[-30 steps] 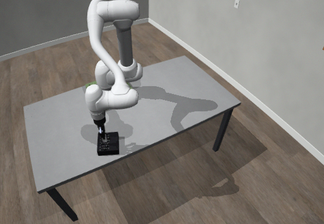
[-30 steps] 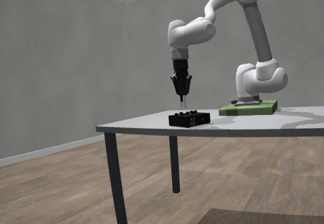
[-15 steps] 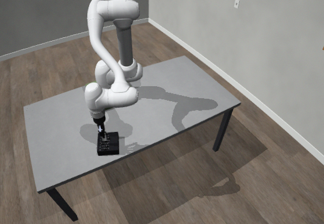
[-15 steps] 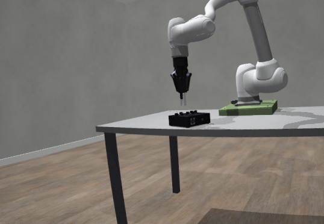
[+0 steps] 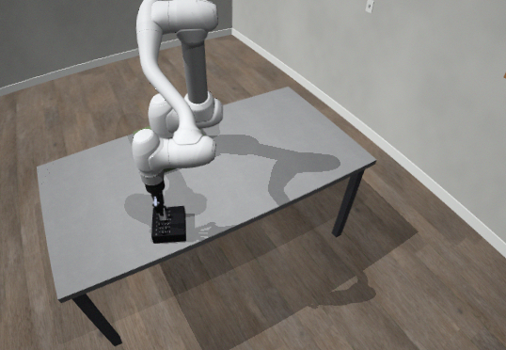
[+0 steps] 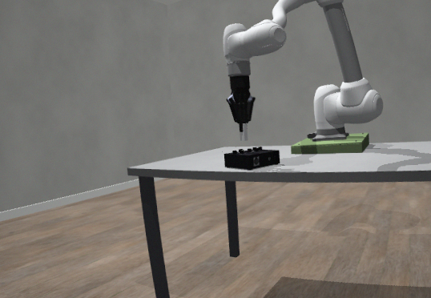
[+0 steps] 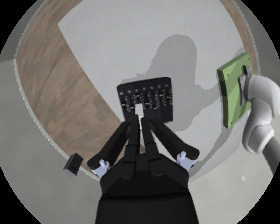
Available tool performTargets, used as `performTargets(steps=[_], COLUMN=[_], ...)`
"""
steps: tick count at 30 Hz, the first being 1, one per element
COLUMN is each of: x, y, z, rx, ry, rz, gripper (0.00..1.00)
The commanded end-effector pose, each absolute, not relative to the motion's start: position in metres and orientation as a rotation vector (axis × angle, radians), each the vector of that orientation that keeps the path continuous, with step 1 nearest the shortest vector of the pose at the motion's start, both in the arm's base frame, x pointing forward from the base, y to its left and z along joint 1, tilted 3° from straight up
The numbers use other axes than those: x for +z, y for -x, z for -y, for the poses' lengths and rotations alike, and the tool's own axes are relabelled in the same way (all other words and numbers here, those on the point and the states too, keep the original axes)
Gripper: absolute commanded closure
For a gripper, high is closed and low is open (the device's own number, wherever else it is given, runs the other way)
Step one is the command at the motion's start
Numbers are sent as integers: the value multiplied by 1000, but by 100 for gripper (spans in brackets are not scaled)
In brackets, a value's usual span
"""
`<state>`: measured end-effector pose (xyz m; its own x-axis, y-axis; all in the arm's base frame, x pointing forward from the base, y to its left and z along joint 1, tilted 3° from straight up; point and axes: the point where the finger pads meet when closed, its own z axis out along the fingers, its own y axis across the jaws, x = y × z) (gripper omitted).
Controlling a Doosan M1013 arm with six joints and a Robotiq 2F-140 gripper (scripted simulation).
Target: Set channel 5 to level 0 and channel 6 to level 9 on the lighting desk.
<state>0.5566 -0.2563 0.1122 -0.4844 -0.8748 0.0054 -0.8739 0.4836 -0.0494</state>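
Note:
The lighting desk (image 5: pixel 170 226) (image 6: pixel 251 159) (image 7: pixel 147 99) is a small black box with a row of faders, near the front edge of the grey table (image 5: pixel 263 149) (image 6: pixel 192 167). My gripper (image 5: pixel 160 214) (image 6: pixel 243 135) (image 7: pixel 139 109) is shut with nothing between its fingers. It points straight down and hangs a short way above the desk's top, clear of the fader knobs. In the wrist view the fingertips lie over the middle of the fader row. The single fader positions are too small to read.
The arm's green base plate (image 6: pixel 331 143) (image 7: pixel 232 90) sits at the back of the table. The table's front edge runs close to the desk. Wooden floor lies below.

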Motion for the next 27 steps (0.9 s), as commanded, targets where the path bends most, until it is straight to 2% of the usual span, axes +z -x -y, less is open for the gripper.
performTargets(steps=[1, 12, 14, 15, 27], x=[112, 112, 112, 112, 111], y=[-557, -560, -560, -560, -565], z=[257, 263, 263, 263, 273], rx=[-70, -50, -50, -50, 18], ry=[1474, 520, 520, 254, -757], rz=[-2749, -3058, -3058, -3092, -2979], gripper=[90, 90, 90, 90, 90])
